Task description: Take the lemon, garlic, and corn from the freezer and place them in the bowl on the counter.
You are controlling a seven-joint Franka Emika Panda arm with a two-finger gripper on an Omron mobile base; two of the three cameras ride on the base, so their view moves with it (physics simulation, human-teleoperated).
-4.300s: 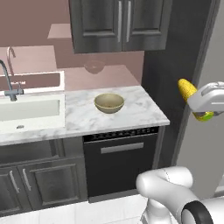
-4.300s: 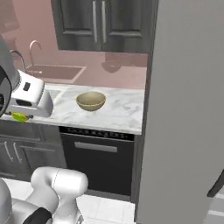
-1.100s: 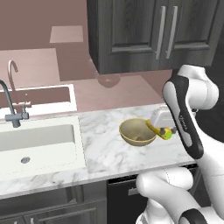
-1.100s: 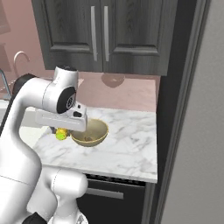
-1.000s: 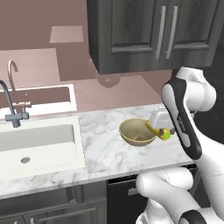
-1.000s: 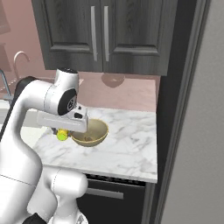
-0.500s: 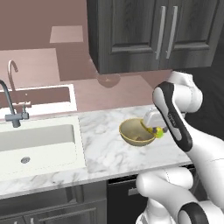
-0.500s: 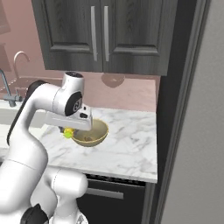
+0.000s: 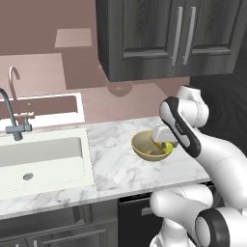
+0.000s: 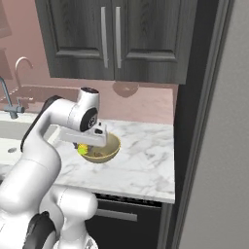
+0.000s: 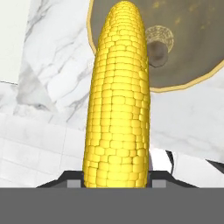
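The corn (image 11: 118,96) sits clamped in the pincer (image 9: 166,146) — its tip over the bowl (image 9: 147,146). The bowl rests on the marble bench (image 9: 116,164).

Bright yellow corn (image 11: 118,100) with neat kernel rows, a tan-yellow bowl (image 9: 144,145), white grey-veined marble counter (image 9: 116,164), dark wood-grain cabinets (image 10: 116,39).

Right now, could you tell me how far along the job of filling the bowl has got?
The garlic looks delivered: the bowl on the counter appears to hold it. In hand: the gripper is shut on the corn, held over the bowl's rim. Left: releasing the corn, then fetching the lemon.
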